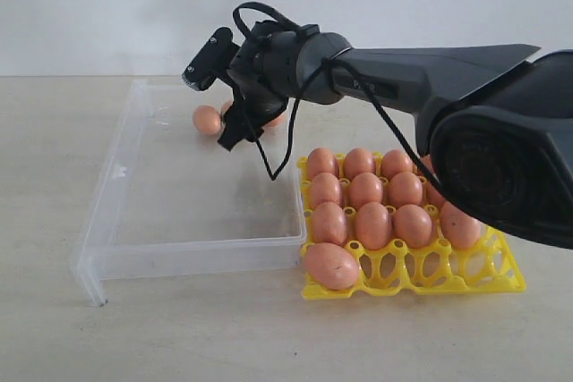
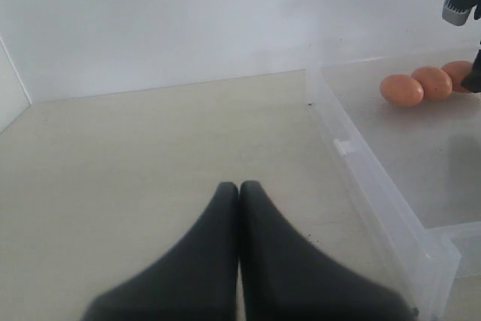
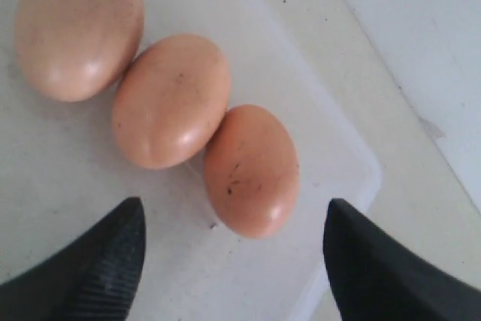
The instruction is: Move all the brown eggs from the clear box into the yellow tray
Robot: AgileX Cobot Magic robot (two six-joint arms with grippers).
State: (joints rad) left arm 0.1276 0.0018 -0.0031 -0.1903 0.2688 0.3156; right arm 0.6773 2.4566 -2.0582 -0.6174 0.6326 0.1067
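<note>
My right pincer (image 3: 233, 216) hangs wide over the end one of three touching brown eggs (image 3: 171, 101) in the clear box (image 1: 192, 252), upper middle of the exterior view. Closing may shove the others rolling.

Black arm (image 1: 421, 69) bears looped cable (image 1: 291, 145), wedge-fingered right end effector (image 3: 233, 212).

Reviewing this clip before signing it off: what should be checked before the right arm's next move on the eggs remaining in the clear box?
1. Right tool open: ok.
2. Nearest egg lined up between its jaws: ok.
3. That egg clear of neighbouring egg: not ok, they touch.
4. Empty cups in yellow tray: ok, front row.
5. Left tool shut, outside clear box: ok.
</note>
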